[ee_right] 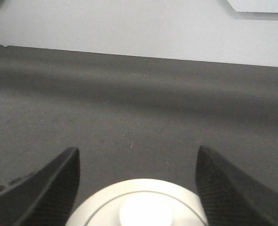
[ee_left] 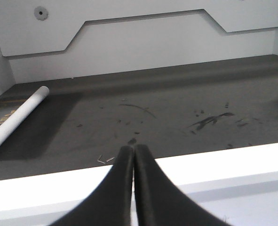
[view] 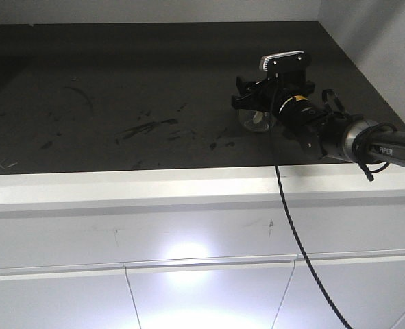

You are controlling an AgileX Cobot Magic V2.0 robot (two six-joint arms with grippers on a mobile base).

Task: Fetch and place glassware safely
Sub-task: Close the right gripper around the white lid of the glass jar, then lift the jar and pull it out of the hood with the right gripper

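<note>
The glassware [view: 257, 120] is a small clear jar standing on the dark countertop [view: 120, 89] toward the right. In the right wrist view its cream-white lid [ee_right: 139, 205] with a round central knob fills the bottom middle. My right gripper [view: 252, 103] reaches over it from the right, and in the wrist view the gripper [ee_right: 138, 157] has one black finger on each side of the lid, neither touching its rim. My left gripper [ee_left: 133, 149] hangs short of the counter's white front edge, jaws pressed together with nothing between them. It does not show in the front view.
A white tube [ee_left: 16, 120] lies at the left end of the counter. A white back wall [ee_left: 139, 47] and a right side wall [view: 380, 48] close the counter in. A black cable [view: 295, 233] hangs from the right arm over the white cabinet front [view: 188, 274].
</note>
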